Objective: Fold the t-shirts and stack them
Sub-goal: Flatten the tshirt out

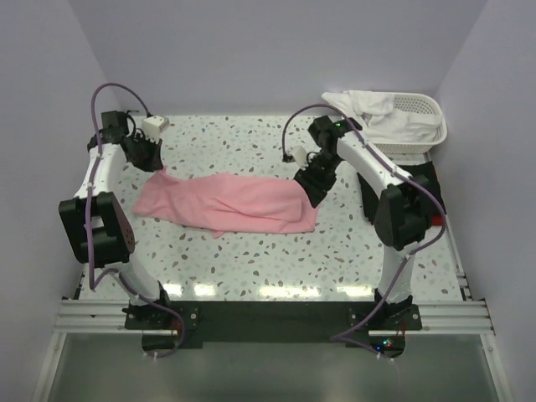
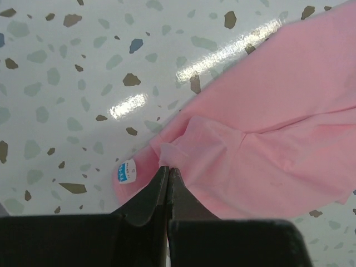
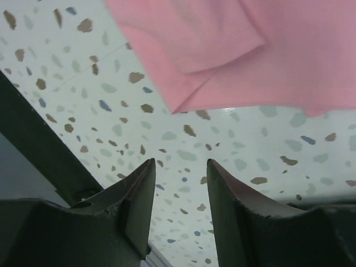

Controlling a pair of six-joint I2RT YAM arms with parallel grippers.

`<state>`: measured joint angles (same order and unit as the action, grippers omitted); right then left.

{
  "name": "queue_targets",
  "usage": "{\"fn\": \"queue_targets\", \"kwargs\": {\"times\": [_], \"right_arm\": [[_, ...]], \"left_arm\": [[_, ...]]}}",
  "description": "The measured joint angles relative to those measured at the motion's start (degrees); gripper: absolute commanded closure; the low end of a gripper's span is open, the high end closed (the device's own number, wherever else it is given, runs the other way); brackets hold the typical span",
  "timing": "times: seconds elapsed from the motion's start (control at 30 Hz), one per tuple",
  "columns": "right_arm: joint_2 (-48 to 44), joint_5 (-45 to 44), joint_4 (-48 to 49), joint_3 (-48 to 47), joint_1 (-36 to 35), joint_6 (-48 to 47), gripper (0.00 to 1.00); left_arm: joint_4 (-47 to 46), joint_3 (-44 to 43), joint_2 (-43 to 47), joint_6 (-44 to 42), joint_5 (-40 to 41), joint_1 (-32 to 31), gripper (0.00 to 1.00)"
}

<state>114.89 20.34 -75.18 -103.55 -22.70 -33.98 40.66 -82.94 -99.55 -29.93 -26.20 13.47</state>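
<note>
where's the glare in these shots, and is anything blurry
Top external view: a row of bright reflections on the table near the arm bases, otherwise sharp. Left wrist view: two glare streaks on the table beside the pink t-shirt. Right wrist view: barely any glare, the shirt's edge slightly soft.

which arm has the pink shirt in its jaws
The left gripper, shut on a bunched edge of the pink shirt. The right gripper has its jaws apart over the table, holding nothing.

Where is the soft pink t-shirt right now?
In the top view, the light pink cloth t-shirt lies across the middle of the speckled table, its left end pinched by the left gripper and its right end beside the right gripper.
</note>
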Motion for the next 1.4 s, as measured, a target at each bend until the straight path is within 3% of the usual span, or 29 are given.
{"fn": "queue_targets", "kwargs": {"times": [0.13,0.27,0.53,0.9,1.17,1.27,1.3,1.4], "right_arm": [[-7.32,-0.48,2.54,6.67,-7.89,-0.55,0.63],[-5.2,-0.57,6.21,7.3,-13.79,-0.61,0.65],[4.11,-4.55,12.15,7.89,-12.39,-1.36,0.6],[7.78,-6.21,15.52,8.66,-12.28,-2.78,0.56],[6.4,-9.49,19.96,11.72,-12.59,-3.28,0.74],[6.1,-10.82,20.98,12.09,-12.66,-3.63,0.89],[6.1,-11.19,21.22,12.09,-12.63,-3.82,1.0],[5.92,-12.11,21.44,12.02,-12.59,-4.33,1.0]], "left_arm": [[0.61,-0.24,-3.32,2.34,0.63,0.0,1.0],[1.22,-0.96,-4.7,3.52,0.76,0.0,1.0],[1.38,-2.12,-4.7,4.07,0.98,-0.02,1.0],[1.36,-2.14,-4.7,4.42,1.31,-0.02,1.0],[1.07,-2.14,-4.72,4.48,1.64,-0.02,1.0],[0.98,-2.14,-4.74,4.52,1.79,-0.02,1.0],[0.96,-2.19,-4.83,4.7,1.81,-0.02,1.0],[0.96,-2.82,-5.42,5.11,1.84,0.0,1.0]]}}
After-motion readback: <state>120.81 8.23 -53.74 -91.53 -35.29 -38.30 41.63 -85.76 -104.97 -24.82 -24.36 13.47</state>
